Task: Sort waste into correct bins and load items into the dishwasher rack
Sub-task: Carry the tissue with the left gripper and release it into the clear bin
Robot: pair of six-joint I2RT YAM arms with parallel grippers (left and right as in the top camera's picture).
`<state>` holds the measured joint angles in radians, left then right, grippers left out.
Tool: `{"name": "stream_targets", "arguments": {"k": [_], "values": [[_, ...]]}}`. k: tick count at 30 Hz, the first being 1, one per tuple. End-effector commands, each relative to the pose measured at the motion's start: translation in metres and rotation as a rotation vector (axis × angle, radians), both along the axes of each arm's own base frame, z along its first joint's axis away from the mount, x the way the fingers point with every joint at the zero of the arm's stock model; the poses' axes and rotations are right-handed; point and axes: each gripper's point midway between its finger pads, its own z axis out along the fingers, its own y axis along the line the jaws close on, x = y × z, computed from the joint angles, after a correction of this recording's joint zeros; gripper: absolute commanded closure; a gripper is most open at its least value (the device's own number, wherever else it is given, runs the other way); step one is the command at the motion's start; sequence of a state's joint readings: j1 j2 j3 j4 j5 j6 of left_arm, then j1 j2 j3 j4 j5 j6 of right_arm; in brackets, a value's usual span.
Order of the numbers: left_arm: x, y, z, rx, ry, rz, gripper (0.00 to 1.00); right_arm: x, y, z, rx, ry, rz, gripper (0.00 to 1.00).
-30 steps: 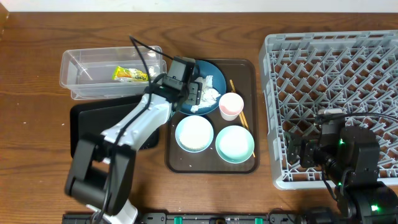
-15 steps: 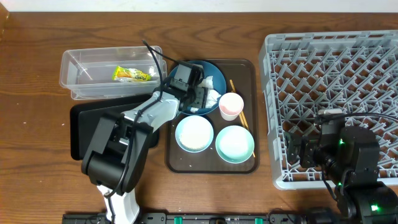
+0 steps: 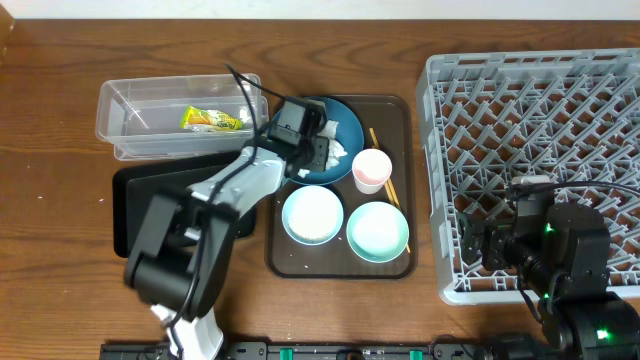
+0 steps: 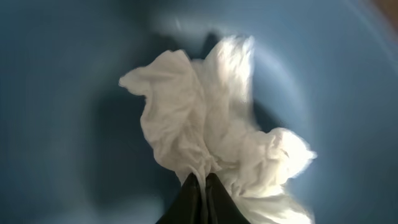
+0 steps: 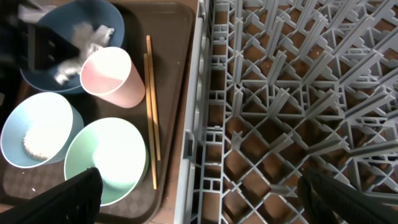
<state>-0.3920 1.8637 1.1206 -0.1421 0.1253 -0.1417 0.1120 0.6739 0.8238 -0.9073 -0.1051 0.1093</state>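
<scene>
My left gripper hangs over the dark-blue dish, shut on the crumpled white tissue paper, a fold of it pinched between the black fingertips. The yellow-orange wrapper lies in the clear tub; the black tray sits in front of it. The pale-blue bowl holds rice-like scraps. Beside it stand the mint-green bowl and pink cup, with chopsticks alongside. My right gripper stays open over the left front edge of the grey rack.
The dish, bowls, cup and chopsticks all rest on a brown serving tray between the bins and the rack. Bare wooden table lies to the left of the bins. A black cable arches over the clear tub.
The left gripper came down onto the tissue in the dish and shut on it; less tissue now shows spread across the dish. The right arm has not moved.
</scene>
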Motion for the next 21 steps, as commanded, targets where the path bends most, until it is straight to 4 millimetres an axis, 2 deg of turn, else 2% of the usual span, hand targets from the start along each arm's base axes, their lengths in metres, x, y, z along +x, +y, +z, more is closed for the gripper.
{"name": "stream_targets", "arguments": {"k": [1, 6, 10, 14, 17, 20, 21], "values": [[0.011, 0.016, 0.059, -0.043, -0.119, 0.045, 0.94, 0.001, 0.001, 0.008, 0.001, -0.021, 0.010, 0.01], [0.021, 0.051, 0.113, -0.078, -0.238, 0.123, 0.94, 0.001, 0.001, 0.008, 0.001, -0.020, 0.009, 0.01], [0.033, 0.102, 0.135, -0.037, -0.310, 0.257, 0.94, 0.001, 0.001, 0.008, 0.001, -0.020, 0.009, 0.01], [0.043, 0.152, 0.137, 0.008, -0.336, 0.383, 0.93, 0.001, 0.001, 0.008, 0.001, -0.021, 0.010, 0.01], [0.047, 0.178, 0.132, 0.019, -0.333, 0.439, 0.90, 0.001, 0.001, 0.008, 0.001, -0.021, 0.009, 0.01], [0.049, 0.197, 0.125, 0.029, -0.318, 0.480, 0.89, 0.001, 0.001, 0.008, 0.001, -0.021, 0.010, 0.01], [0.049, 0.202, 0.122, 0.032, -0.313, 0.490, 0.86, 0.001, 0.001, 0.008, 0.001, -0.021, 0.010, 0.01]]}}
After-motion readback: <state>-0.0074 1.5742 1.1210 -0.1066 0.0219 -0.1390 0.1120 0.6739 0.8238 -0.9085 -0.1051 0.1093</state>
